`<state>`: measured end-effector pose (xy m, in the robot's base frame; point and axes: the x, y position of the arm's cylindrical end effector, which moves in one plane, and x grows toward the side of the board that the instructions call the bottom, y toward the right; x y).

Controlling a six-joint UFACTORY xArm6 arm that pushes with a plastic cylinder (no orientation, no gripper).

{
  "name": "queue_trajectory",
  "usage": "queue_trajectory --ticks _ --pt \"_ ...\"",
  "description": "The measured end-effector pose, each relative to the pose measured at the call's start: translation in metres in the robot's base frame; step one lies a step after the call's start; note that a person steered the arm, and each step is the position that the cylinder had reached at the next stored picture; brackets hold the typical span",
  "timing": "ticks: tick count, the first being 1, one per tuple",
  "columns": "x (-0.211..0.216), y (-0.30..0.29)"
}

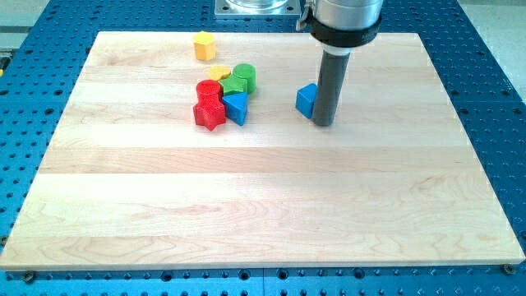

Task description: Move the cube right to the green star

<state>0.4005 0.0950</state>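
Observation:
The blue cube (306, 100) lies on the wooden board (263, 205), right of centre in the upper half. My tip (324, 124) stands just to the cube's right and slightly below it, against its right side or very nearly so. The green star (233, 85) sits in a tight cluster at the view's upper left of centre, roughly 90 px left of the cube. It is pressed against a green round block (246, 74) behind it, and their outlines partly merge.
The cluster also holds a yellow block (218, 72), a red round block (208, 89), a red star (209, 114) and a blue triangular block (237, 108). A yellow hexagonal block (204, 45) stands alone near the top edge.

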Motion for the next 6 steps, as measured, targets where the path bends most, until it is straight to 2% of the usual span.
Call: queue_trajectory --ticks 1,2,6 --pt "0.003 0.037" --pt "-0.020 0.058" --pt "-0.020 -0.048"
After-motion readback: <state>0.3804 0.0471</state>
